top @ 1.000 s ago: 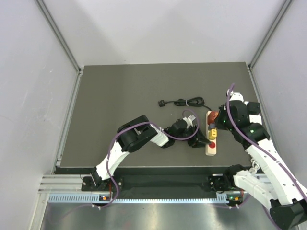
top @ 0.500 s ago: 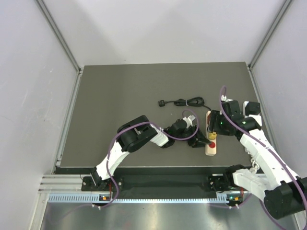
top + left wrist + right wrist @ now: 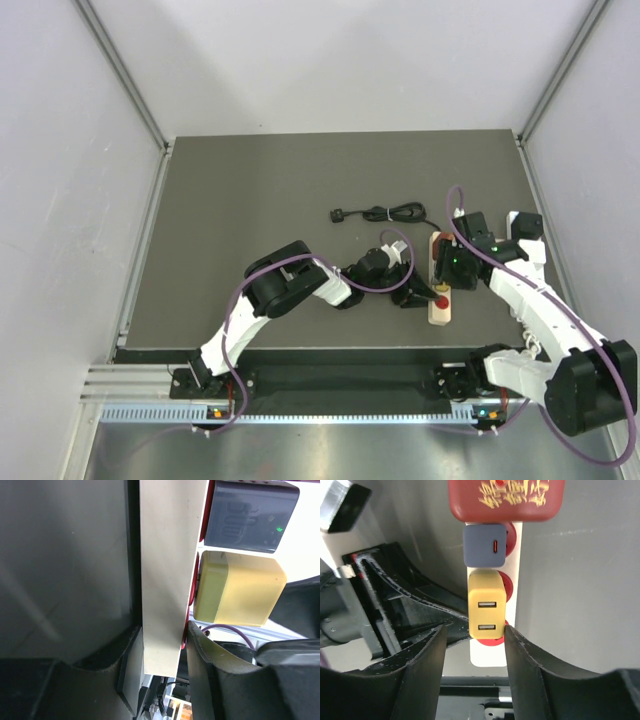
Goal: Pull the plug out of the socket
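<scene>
A cream power strip with red sockets lies at the right of the dark mat. Three plugs stand in it in a row: a yellow USB plug, a grey-blue plug and a dark red plug. My left gripper is shut on the strip's near end, which sits between its jaws in the left wrist view. The yellow plug shows beside it. My right gripper is open right above the strip, its fingers either side of the yellow plug's near end. In the top view the right gripper hides the plugs.
A coiled black cable with a small black plug lies on the mat behind the strip. The left arm stretches low across the mat from the left. The mat's right edge is well away from the strip.
My right gripper has come down and in towards the strip and now straddles the yellow plug. The left gripper and the strip have not moved.
</scene>
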`<control>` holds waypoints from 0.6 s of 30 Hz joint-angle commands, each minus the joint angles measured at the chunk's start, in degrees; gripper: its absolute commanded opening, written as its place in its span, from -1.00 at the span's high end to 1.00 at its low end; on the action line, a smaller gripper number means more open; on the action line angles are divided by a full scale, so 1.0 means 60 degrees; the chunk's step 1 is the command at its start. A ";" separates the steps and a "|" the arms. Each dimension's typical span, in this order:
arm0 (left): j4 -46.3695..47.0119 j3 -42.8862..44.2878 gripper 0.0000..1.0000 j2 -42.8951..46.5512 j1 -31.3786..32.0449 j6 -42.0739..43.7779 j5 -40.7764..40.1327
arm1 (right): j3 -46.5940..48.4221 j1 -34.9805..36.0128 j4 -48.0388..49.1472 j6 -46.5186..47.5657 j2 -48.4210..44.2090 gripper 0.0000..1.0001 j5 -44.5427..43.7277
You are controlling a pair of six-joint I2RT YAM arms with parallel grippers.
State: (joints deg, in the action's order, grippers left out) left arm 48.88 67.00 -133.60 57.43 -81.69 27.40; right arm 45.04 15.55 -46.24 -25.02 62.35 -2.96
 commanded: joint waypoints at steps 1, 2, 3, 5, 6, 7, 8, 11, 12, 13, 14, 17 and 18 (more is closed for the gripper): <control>-0.2024 -0.0488 1.00 -0.0629 -0.0182 0.0197 -0.0802 | -0.0108 -0.0116 0.0397 -0.0327 0.0067 0.01 -0.0151; -0.2024 -0.0488 1.00 -0.0643 -0.0182 0.0212 -0.0802 | -0.0152 -0.0131 0.0426 -0.0328 0.0126 0.02 -0.0122; -0.2024 -0.0488 1.00 -0.0643 -0.0182 0.0197 -0.0802 | -0.0182 -0.0131 0.0484 -0.0357 0.0184 0.02 -0.0107; -0.2009 -0.0474 1.00 -0.0643 -0.0182 0.0197 -0.0787 | -0.0313 -0.0131 0.0616 -0.0401 0.0302 0.01 -0.0020; -0.2009 -0.0474 1.00 -0.0658 -0.0182 0.0197 -0.0787 | -0.0386 -0.0145 0.0863 -0.0445 0.0317 0.01 -0.0019; -0.1995 -0.0459 1.00 -0.0658 -0.0182 0.0197 -0.0787 | -0.0532 -0.0131 0.0967 -0.0489 0.0302 0.03 -0.0048; -0.1995 -0.0459 1.00 -0.0673 -0.0167 0.0197 -0.0787 | -0.0577 -0.0131 0.1070 -0.0503 0.0317 0.05 -0.0208; -0.1995 -0.0488 1.00 -0.0673 -0.0167 0.0197 -0.0772 | -0.0607 -0.0145 0.1363 -0.0518 0.0273 0.08 -0.0531; -0.1995 -0.0488 1.00 -0.0658 -0.0167 0.0183 -0.0772 | -0.0621 -0.0146 0.1436 -0.0518 0.0273 0.11 -0.0590; -0.1995 -0.0488 1.00 -0.0673 -0.0167 0.0182 -0.0772 | -0.0636 -0.0131 0.1567 -0.0533 0.0229 0.13 -0.0634; -0.2009 -0.0488 1.00 -0.0658 -0.0167 0.0182 -0.0787 | -0.0636 -0.0131 0.1612 -0.0547 0.0243 0.15 -0.0707; -0.2009 -0.0488 1.00 -0.0643 -0.0167 0.0197 -0.0802 | -0.0621 -0.0131 0.1759 -0.0504 0.0346 0.24 -0.0913; -0.2024 -0.0503 1.00 -0.0629 -0.0153 0.0197 -0.0802 | -0.0636 -0.0116 0.1846 -0.0518 0.0375 0.25 -0.0898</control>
State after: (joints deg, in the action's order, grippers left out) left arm 48.93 67.00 -133.62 57.43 -81.69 27.42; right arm 40.88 15.51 -38.74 -27.68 64.29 -6.33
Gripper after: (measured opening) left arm 0.413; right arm 0.382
